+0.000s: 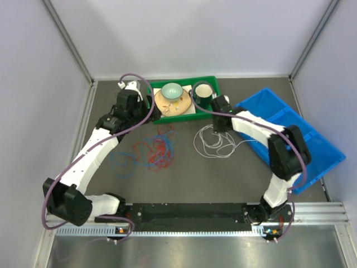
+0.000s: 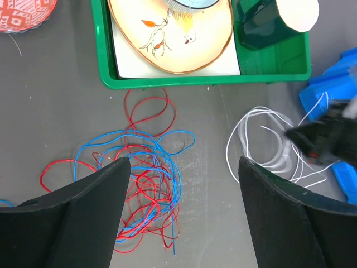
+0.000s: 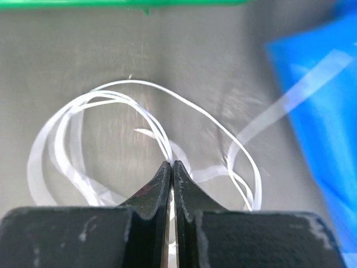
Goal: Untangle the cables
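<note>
Lost to my view
My right fingertips (image 3: 159, 190) hide the pinched stretch of white cable (image 3: 39, 153); the blue bin (image 3: 318, 111) blurs off-frame; my left fingers (image 2: 95, 218) cover part of the red and blue cables (image 2: 146, 177).

A green tray (image 2: 102, 44) sat at the far side of the dark grey tabletop (image 1: 223, 178), lined with a white sheet (image 2: 127, 66). On the sheet lay a cream plate (image 2: 167, 33) with a brown rim, painted with a bird on a branch, and a pale teal bowl (image 1: 172, 90) rested on it. A dark green mug (image 1: 203, 90) with a cream inside stood beside them in the tray's right end. A blue bin (image 1: 321, 151) lay askew to the right. A red-and-white patterned round object (image 2: 22, 14) showed left of the tray, cut off by the frame.
</note>
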You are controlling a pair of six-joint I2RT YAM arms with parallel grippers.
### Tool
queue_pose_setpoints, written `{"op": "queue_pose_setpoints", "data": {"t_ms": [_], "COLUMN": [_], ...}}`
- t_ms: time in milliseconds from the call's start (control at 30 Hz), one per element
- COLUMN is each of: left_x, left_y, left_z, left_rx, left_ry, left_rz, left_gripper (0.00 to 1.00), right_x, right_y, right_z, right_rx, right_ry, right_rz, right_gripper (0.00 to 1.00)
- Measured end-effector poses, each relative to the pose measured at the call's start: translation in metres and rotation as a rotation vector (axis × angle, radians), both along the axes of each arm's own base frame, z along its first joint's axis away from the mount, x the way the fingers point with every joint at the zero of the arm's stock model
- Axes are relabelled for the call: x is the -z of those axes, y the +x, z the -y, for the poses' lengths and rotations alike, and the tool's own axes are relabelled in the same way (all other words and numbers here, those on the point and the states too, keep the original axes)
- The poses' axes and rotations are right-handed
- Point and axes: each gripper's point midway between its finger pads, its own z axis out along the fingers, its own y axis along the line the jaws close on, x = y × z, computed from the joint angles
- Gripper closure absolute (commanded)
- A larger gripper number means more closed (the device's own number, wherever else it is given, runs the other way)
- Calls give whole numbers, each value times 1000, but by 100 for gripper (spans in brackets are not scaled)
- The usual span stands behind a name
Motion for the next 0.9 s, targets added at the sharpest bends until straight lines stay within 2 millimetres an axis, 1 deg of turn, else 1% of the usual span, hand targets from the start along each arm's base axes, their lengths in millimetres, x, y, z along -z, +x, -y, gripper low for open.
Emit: {"op": "queue_pose_setpoints", "data": {"t_ms": [67, 200, 233, 333, 433, 500, 633, 700, 800, 867, 900], "left_x": [-2, -4, -4, -5, -6, -6, -7, -7, -7, -6, -6], "left_y": [-1, -1, -1, -1, -1, 0, 0, -1, -1, -1, -1], "left_z": [0, -1, -1, -1, -1, -1, -1, 0, 0, 0, 0], "left_rx": [1, 3, 3, 3, 4, 3, 6, 7, 8, 9, 9], "left_ry": [0, 3, 4, 5, 4, 3, 1, 1, 0, -1, -1], "left_rz": [4, 12, 13, 15, 19, 20, 20, 20, 19, 18, 18], "left_gripper": [17, 17, 17, 17, 17, 17, 17, 17, 17, 17, 17], "right_x": [-32, -111, -127, -159, -181, -199, -238, -251, -256, -253, -246], "right_y": [-4, -3, -4, -8, -12, -12, -10, -12, -17, -21, -24], "right_z": [6, 18, 23, 40, 66, 84, 113, 126, 136, 132, 128], "right_rx": [9, 46, 58, 94, 147, 183, 248, 276, 295, 275, 256], "right_ry": [23, 94, 107, 126, 116, 105, 87, 85, 85, 102, 117], "right_rz": [65, 256, 295, 369, 409, 440, 522, 554, 564, 552, 534], "right_gripper": [100, 100, 100, 100, 100, 100, 100, 100, 100, 100, 100]}}
